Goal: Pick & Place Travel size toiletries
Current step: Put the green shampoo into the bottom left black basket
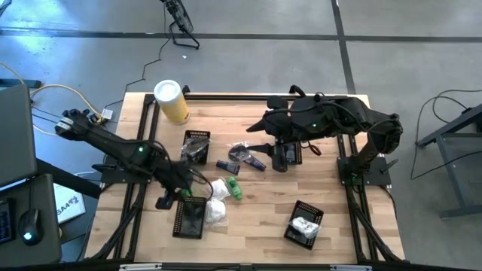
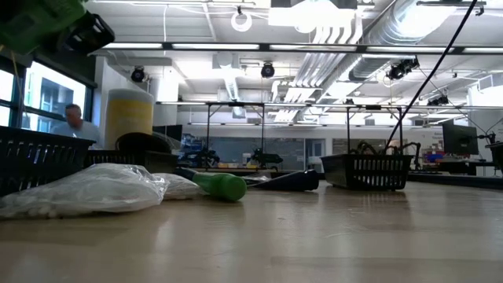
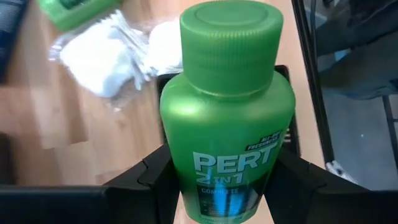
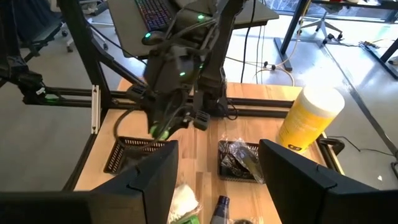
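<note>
Left gripper [image 3: 227,180]: pinching a green bottle [image 3: 227,112] between both fingers, cap pointing away from the wrist; held above the basket [image 1: 189,218] at the table's near-left part.
Held bottle: label reads "PERT 2 IN 1"; clear of the wood, over the basket's rim.
Near-left basket: black mesh, close to the near edge; a white packet [image 1: 217,213] lies touching its right side.
Near-right basket [image 1: 303,223]: black mesh, tilted, with a white packet [image 1: 304,224] inside.
Table [image 1: 256,218]: light wood, dark rails along left and right edges.
Centre: second green bottle [image 1: 234,189] lying on its side, just beside a white packet [image 1: 219,188].
Blue tubes: one [image 1: 227,167] lies past the green bottle, another [image 1: 254,161] to its right, toward the right arm.
Clear packet [image 1: 241,150]: silvery, beside the blue tubes.
Far-left basket [image 1: 196,144]: black mesh, dark contents that I cannot identify.
Right gripper [image 4: 214,180]: fingers spread, nothing between them; hovers over the table's right half, near a basket [image 1: 289,153].
Canister [image 1: 172,101]: yellow, white lid, upright at the far-left corner.
Room beyond: a person [image 2: 75,122] seated far off, seen in the low view.
</note>
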